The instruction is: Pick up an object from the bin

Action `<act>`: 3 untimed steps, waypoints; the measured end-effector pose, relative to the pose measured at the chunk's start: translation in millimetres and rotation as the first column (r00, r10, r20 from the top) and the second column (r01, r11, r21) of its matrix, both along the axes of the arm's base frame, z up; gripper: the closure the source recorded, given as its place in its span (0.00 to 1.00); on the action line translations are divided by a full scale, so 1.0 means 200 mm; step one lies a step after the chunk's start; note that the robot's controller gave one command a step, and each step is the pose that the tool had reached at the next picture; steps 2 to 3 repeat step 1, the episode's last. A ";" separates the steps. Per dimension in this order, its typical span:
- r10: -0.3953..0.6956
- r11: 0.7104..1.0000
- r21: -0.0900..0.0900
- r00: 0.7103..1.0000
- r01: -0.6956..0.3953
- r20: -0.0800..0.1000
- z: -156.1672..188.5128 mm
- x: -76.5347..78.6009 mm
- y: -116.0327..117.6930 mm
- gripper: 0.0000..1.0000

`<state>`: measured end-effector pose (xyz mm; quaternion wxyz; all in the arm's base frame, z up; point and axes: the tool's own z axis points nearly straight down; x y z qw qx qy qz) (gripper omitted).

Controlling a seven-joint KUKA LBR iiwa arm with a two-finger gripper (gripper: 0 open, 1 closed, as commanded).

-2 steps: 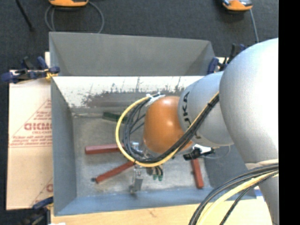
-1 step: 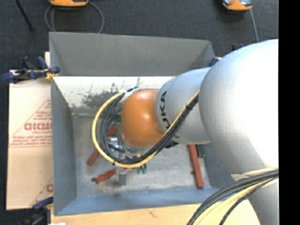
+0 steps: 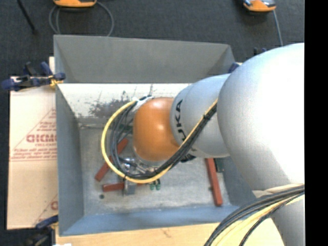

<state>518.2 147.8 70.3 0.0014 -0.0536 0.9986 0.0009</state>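
In the lower left part of the bin [image 3: 69, 158], the pincer [image 3: 129, 183] was down low, close to the grey floor. It sat under the round orange cover [image 3: 152, 129] on the arm's wrist. The cover and the cables hid most of it, so I could not tell if it was open, closed, or gripping something.

Right by its tip lay a short red stick [image 3: 114, 187]. It was flat on the floor and pointed off to the left. I could not tell if the pincer touched it. A second red stick [image 3: 102, 172] lay just above and to the left of that one, on a slant. A third red stick [image 3: 122, 146] peeked out higher up, inside the loop of the yellow cable [image 3: 104, 137] that ran round the cover.

Just to the right of the pincer was a small green thing [image 3: 155, 186], too small to tell what it was.

Far over in the lower right of the bin, well apart from the pincer, lay a long red stick [image 3: 214, 183]. It ran almost straight up and down in the picture, and its top end went under the arm.

The big white arm [image 3: 256, 111] came in from the right side and covered much of the bin.
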 end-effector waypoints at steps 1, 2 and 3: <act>-0.006 1.000 0.002 1.000 0.006 0.007 0.72 0.01 0.09 1.00; -0.006 1.000 0.002 1.000 0.006 0.007 0.72 0.01 0.09 1.00; -0.006 1.000 0.002 1.000 0.006 0.007 0.72 0.01 0.09 1.00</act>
